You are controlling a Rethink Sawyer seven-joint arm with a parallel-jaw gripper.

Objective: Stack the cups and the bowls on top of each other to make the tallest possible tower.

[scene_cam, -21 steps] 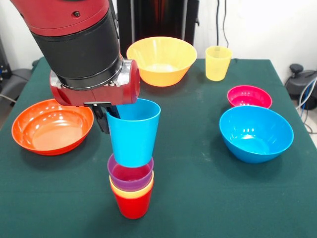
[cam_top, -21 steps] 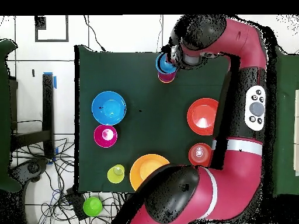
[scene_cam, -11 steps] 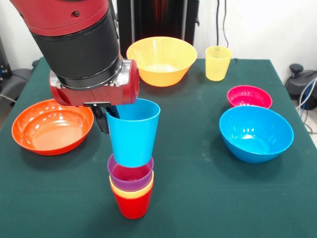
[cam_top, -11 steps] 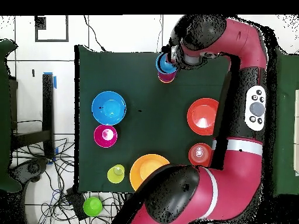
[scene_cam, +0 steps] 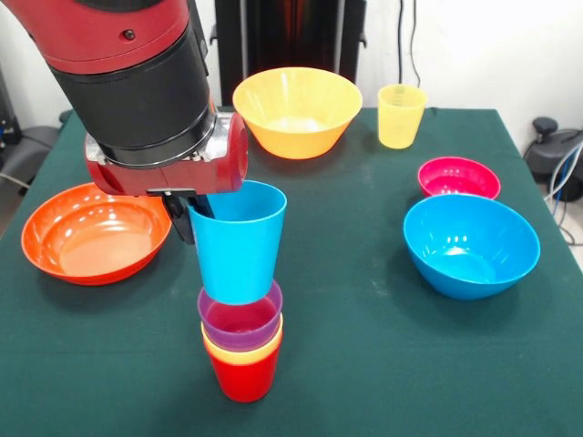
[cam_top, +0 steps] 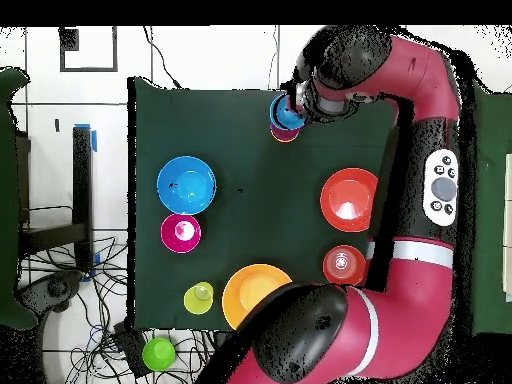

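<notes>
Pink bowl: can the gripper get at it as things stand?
Probably not yet. The pink bowl sits open, nothing on or over it, but the gripper is shut on the blue cup above the cup stack, so it must let go first.

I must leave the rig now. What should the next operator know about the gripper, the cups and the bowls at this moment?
Gripper: shut on the blue cup, held over the stack, its base at the purple cup's mouth, not seated.
Done: purple in yellow-orange in red cup.
Left: seat the blue cup; add the pale yellow cup, yellow bowl, pink bowl, blue bowl, orange bowl and small orange bowl.
</notes>
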